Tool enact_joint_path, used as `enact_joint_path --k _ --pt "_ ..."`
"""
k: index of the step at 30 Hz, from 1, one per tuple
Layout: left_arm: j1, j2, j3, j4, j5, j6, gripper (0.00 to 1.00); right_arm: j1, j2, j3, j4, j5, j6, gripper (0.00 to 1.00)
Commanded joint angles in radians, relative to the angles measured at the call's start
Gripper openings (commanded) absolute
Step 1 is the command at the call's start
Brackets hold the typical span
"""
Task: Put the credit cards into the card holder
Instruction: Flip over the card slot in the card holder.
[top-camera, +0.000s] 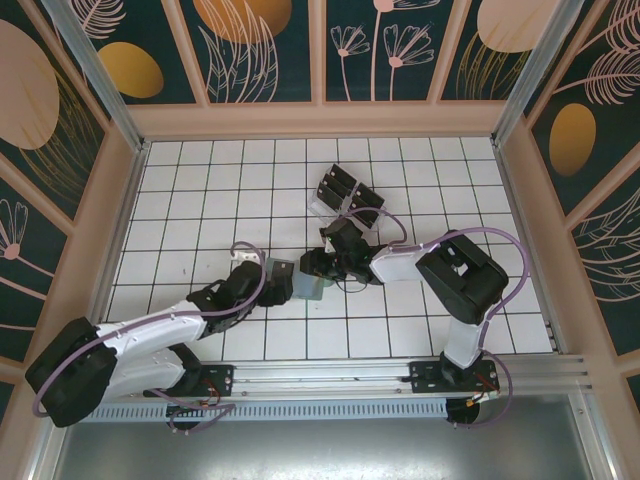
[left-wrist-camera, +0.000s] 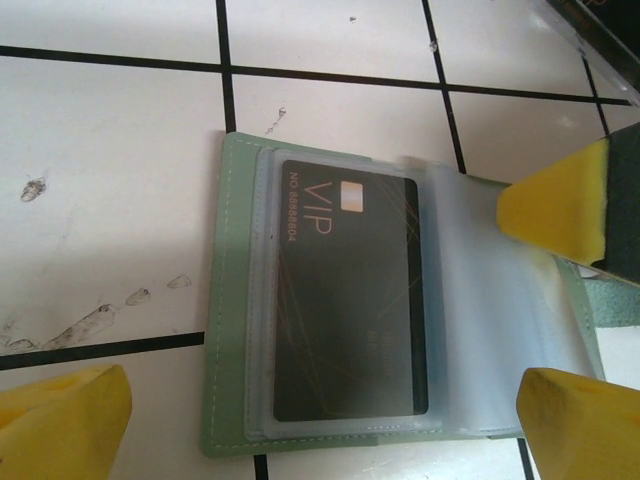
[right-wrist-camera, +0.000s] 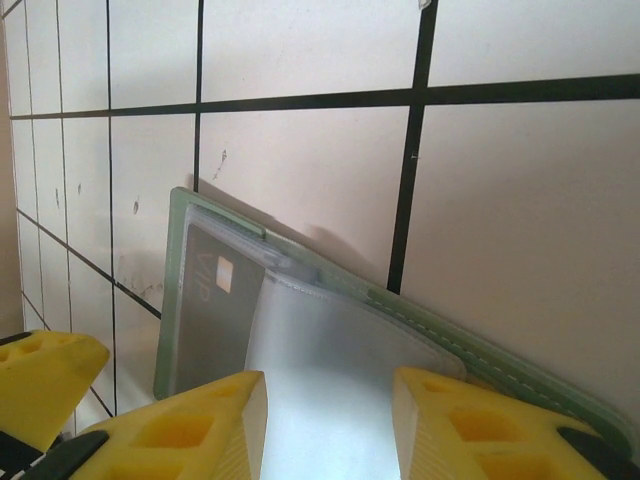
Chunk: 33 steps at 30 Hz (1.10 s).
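Note:
The sage-green card holder (top-camera: 310, 287) (left-wrist-camera: 228, 300) (right-wrist-camera: 178, 260) lies open on the white tiles at the table's middle. One black credit card (left-wrist-camera: 350, 300) (right-wrist-camera: 215, 310) marked VIP sits inside a clear sleeve of it. My right gripper (top-camera: 320, 266) (right-wrist-camera: 330, 430) is part open around a loose clear sleeve leaf, which bulges up between its yellow fingers; one fingertip (left-wrist-camera: 555, 205) rests at the leaf's edge. My left gripper (top-camera: 280, 282) (left-wrist-camera: 320, 430) hangs low over the holder's near end, open wide, nothing between its fingers. More black credit cards (top-camera: 340, 187) stand behind.
A clear plastic slotted rack (top-camera: 350, 200) carrying the black cards stands just beyond the right gripper. Both arms meet at the centre, their fingers close together. Pink walls (top-camera: 320, 120) ring the tiled floor; a metal rail (top-camera: 330, 375) runs along the near edge.

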Motion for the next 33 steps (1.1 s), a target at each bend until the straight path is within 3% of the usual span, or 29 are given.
enact_joint_path --k 1,23,33 --pt "-0.012 0.026 0.014 0.034 -0.037 0.006 0.98 -0.002 0.024 -0.024 0.020 -0.009 0.028 0.38" --pt "-0.055 0.184 0.086 0.065 -0.087 0.064 0.98 -0.007 0.038 -0.023 0.034 -0.022 0.037 0.38" --pt "-0.062 0.189 0.090 0.066 -0.098 0.075 0.98 0.017 0.050 0.045 -0.066 0.020 -0.020 0.38"
